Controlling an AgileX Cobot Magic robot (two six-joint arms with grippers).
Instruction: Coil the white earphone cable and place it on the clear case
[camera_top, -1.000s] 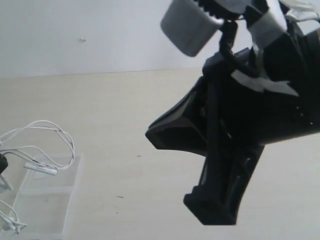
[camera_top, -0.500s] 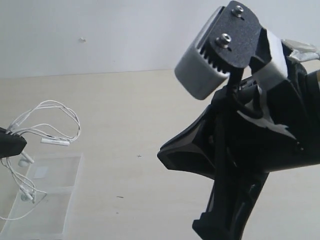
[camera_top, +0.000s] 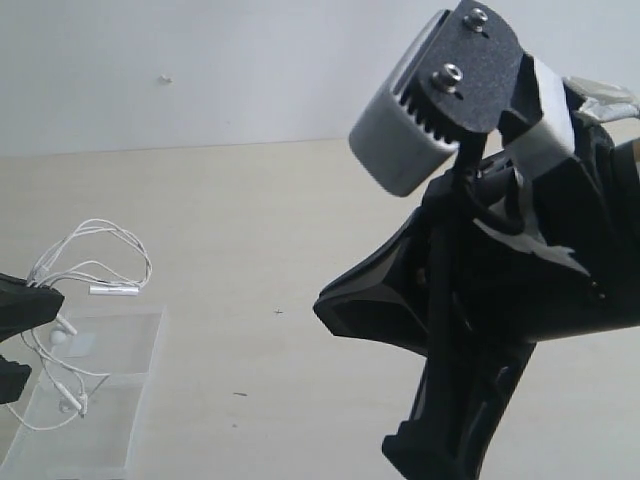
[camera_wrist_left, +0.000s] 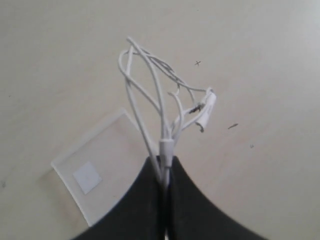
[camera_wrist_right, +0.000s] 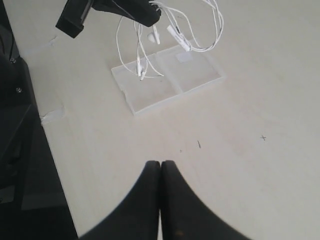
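At the far left of the exterior view the left gripper (camera_top: 28, 305) holds the white earphone cable (camera_top: 100, 250). In the left wrist view its fingers are pressed together on several strands gathered at the split. The loose loops stand up above the pinch, and the inline remote (camera_top: 115, 290) juts out beside them. The earbuds (camera_top: 62, 335) dangle below, above the clear case (camera_top: 120, 400), which lies flat on the table with its white sticker (camera_top: 78, 343) on the far half. The cable looks very light and limp, likely to spring open once freed. The best hold is therefore probably across all the bunched strands, not on a single wire, and not on the small earbuds, which could slip. Compared with half a second ago, the bundle sits a little lower and closer over the case, its loops drawn in tighter. Further right, the right arm (camera_top: 500, 300) fills the view much as before. The right gripper (camera_wrist_right: 160, 167) hovers over bare table, well apart from the case, its fingers pressed together on nothing.
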